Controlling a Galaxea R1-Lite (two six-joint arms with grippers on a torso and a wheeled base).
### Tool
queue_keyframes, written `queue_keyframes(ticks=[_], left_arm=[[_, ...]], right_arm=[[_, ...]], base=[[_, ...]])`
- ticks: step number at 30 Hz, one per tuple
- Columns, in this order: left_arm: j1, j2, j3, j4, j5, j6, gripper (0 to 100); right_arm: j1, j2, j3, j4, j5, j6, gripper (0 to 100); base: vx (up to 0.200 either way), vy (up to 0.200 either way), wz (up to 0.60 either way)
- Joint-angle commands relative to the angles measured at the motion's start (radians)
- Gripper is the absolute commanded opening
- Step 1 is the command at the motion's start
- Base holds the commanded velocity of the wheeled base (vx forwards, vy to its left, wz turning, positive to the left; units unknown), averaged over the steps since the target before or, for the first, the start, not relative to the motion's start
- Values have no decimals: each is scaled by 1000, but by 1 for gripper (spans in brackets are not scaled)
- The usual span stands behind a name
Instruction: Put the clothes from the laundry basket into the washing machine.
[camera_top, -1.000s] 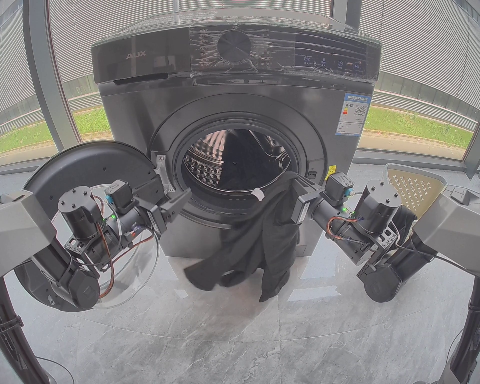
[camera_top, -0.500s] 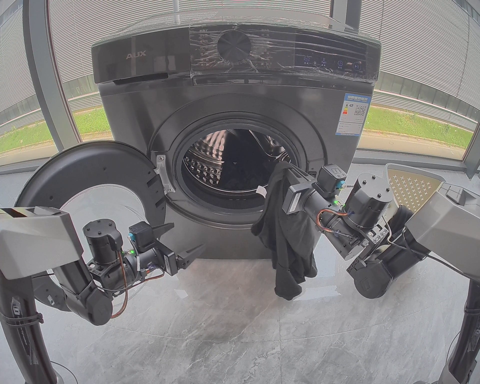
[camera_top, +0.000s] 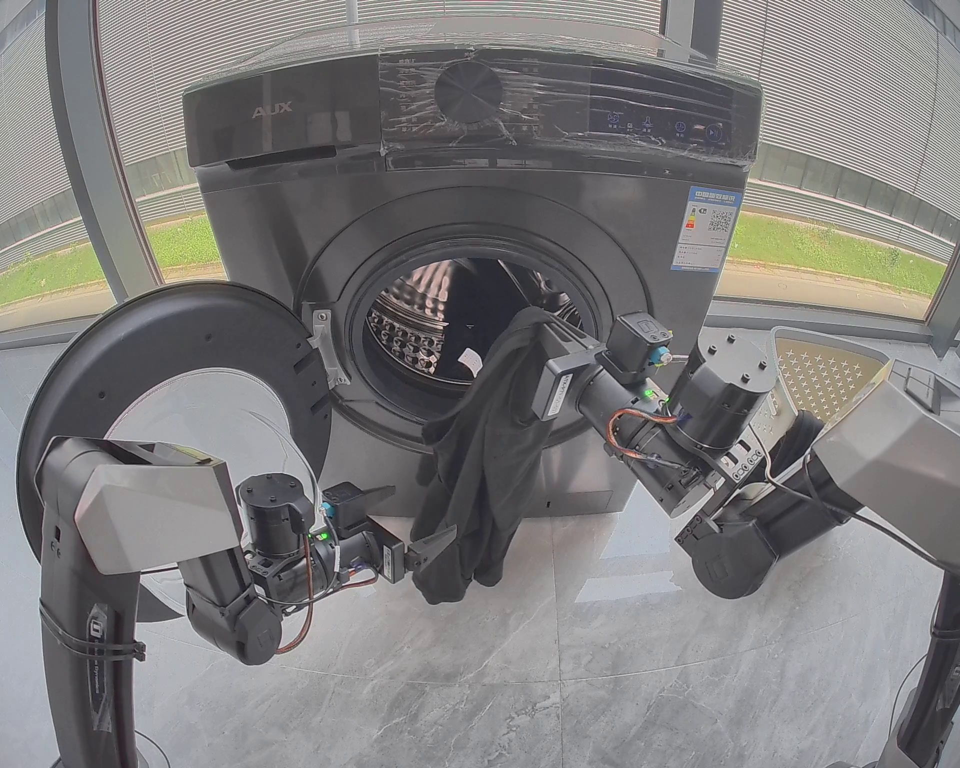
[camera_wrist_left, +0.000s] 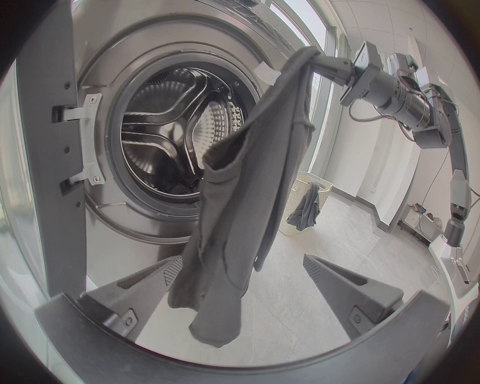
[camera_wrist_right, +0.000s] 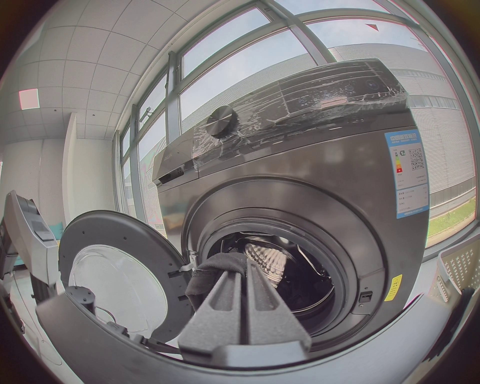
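A dark garment (camera_top: 480, 450) hangs from my right gripper (camera_top: 540, 335), which is shut on its top edge just in front of the washing machine's (camera_top: 300, 215) open drum (camera_top: 420, 320). The cloth drapes down almost to the floor. My left gripper (camera_top: 420, 515) is low near the floor, open, at the garment's lower end. In the left wrist view the garment (camera_wrist_left: 240, 200) dangles between the spread fingers (camera_wrist_left: 350, 285). In the right wrist view the closed fingers (camera_wrist_right: 227, 305) pinch the dark cloth (camera_wrist_right: 212, 267). The laundry basket (camera_top: 835, 370) stands to the machine's right with another dark cloth (camera_wrist_left: 306, 210) over its rim.
The round machine door (camera_top: 170, 340) stands swung open on the left, close behind my left arm. Grey tiled floor (camera_top: 600, 680) stretches in front. Windows surround the machine.
My right gripper has carried the garment up and left, to the drum's mouth. My left arm has dropped low and swung right, reaching the garment's hanging end.
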Motion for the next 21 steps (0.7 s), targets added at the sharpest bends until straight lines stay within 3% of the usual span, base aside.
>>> queue_keyframes(ticks=[1, 14, 21], left_arm=[[-16, 39, -26, -1, 0, -3, 100], [-28, 96, -98, -2, -2, -5, 100], [-56, 100, -121, -2, -2, -38, 100]], right_arm=[[22, 0, -22, 8, -2, 0, 0], [39, 0, -31, 10, -3, 0, 0], [41, 0, -31, 10, -9, 0, 0]], base=[[0, 0, 0], [0, 0, 0], [0, 0, 0]])
